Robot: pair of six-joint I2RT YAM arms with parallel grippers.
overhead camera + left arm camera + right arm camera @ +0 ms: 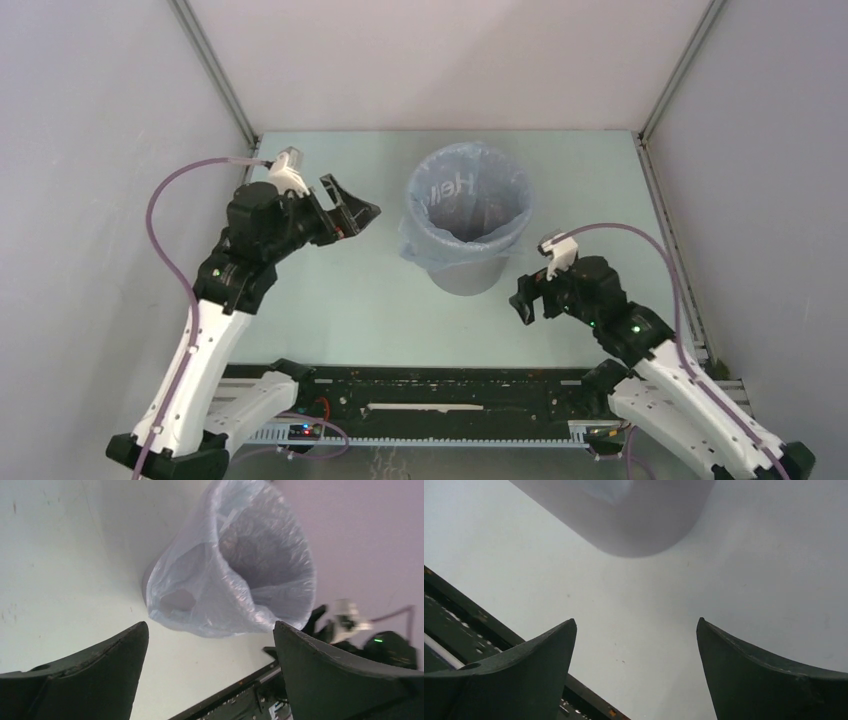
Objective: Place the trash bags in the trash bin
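Nearest you, the rail (440, 400) carries both arm bases. From it your right gripper (522, 303) reaches out low over the table (330, 320), just near-right of the bin (466, 272) but apart from it. Its jaws are spread wide with nothing between them. Its wrist view shows only bare table and the bin's grey foot beyond, so that hand is released and touches nothing. A little farther out, on the other side, your left gripper (352, 208) hangs above the table left of the bin and is aimed at it. Its jaws are likewise wide and empty, with a clear gap to the plastic. Between the two the bin is upright mid-table, and the bag (425, 240) is in it. The thin blue-grey film lines the inside, and its mouth is folded outward over the rim, which holds it open and stops it sliding down (the skirt hangs lower on the left and near side than on the right, so the fold is uneven). White lettering (452, 186) shows through on the far-left inner wall. I judge that both hands stand off because the lining is done and neither needs a hold; the bag sits by the rim alone. If you want it tidier, even out the slack left skirt, which will likely crumple and shift at a touch. Beyond the bin lie only bare table and the back wall (440, 60).
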